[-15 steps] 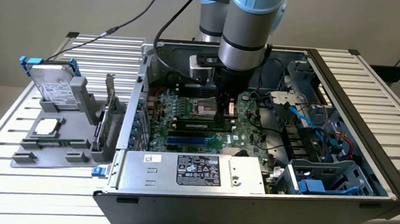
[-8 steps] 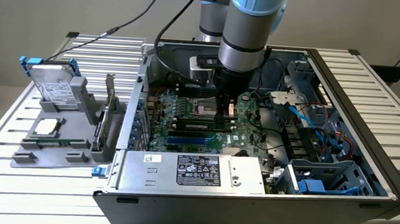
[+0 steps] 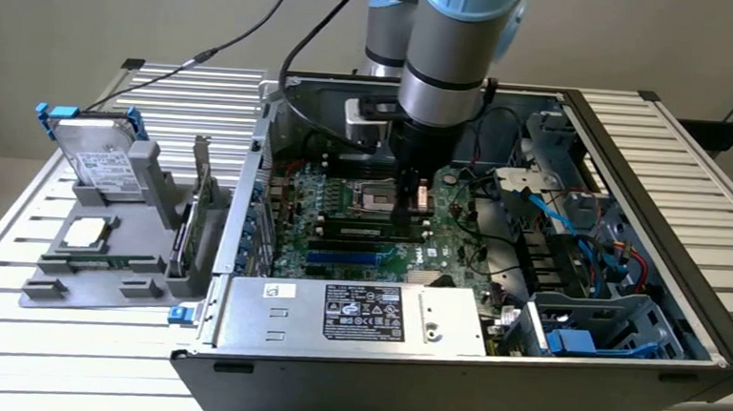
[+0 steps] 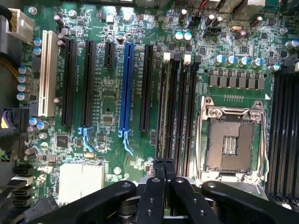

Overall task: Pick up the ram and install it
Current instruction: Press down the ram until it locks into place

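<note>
— Where is the long, thin green ram [image 3: 362,231] stick?

— Down inside the open black computer case [image 3: 670,234], on the green motherboard [image 4: 107,116]. In the wrist view it looks to stand on edge in the black memory slot [image 4: 164,107] that runs alongside the other black memory slots [image 4: 184,112]. I cannot tell whether it is fully seated.

— And the black two-fingered gripper [image 4: 164,162]?

— Its fingers are pressed together with nothing visible between them. The tips hang right over one end of that slot. Whether they touch the stick, I cannot tell.

— What crowds it?

— The square metal-framed processor socket [image 4: 231,140] lies just beside the memory slots. On their other side are a long black expansion slot [image 4: 145,86], then a blue expansion slot [image 4: 125,88], more black ones and a white expansion slot [image 4: 45,72]. A row of small silver-topped capacitors [image 4: 238,60] sits near the socket.

— And higher up?

— In the exterior view the silver power supply box [image 3: 360,310] with a dark label sits at the near edge of the case. Loose blue cables [image 3: 570,218] run on the exterior view's right, apart from the arm.

— Outside the case?

— On the slatted metal table [image 3: 27,338], at the exterior view's left, a grey plastic fixture [image 3: 107,276] holds an upright silver hard drive [image 3: 95,155] and a flat square processor chip [image 3: 85,231].
</note>
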